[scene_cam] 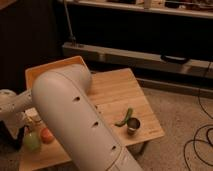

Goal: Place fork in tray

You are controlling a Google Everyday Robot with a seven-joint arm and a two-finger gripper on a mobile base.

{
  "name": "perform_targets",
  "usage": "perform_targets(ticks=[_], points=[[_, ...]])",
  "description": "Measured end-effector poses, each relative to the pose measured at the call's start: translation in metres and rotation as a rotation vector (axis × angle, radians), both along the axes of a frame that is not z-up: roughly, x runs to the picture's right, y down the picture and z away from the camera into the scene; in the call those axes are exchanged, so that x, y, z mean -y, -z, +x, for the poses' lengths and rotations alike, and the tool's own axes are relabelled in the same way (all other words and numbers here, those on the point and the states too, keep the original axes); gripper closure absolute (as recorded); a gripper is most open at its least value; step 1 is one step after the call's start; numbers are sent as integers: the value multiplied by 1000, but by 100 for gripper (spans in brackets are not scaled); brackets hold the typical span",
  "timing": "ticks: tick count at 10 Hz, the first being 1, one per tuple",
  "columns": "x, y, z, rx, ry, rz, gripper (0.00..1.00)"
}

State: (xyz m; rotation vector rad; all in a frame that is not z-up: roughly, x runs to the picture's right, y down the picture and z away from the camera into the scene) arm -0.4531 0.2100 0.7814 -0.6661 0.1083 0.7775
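The white arm (75, 120) fills the foreground, running from 6 o'clock up toward 10 o'clock and hiding much of the wooden desk (120, 90). The tray (42, 75), yellow-orange with raised sides, sits at the desk's 11 o'clock corner, its near part hidden behind the arm. The end effector (16, 131) hangs over the desk's 8 o'clock edge, well apart from the tray; I cannot tell how far open it is or whether it holds anything. Just beside it stand a green item (31, 141) and an orange item (47, 135). At 4 o'clock a small metal cup (133, 125) touches a curved green vegetable (125, 117).
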Motion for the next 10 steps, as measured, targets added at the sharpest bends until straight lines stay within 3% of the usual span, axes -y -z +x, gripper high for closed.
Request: perform_targets(ticks=[6, 10], points=[[-4, -23, 2, -23, 8, -21, 35], [-7, -28, 1, -21, 8, -28, 37]])
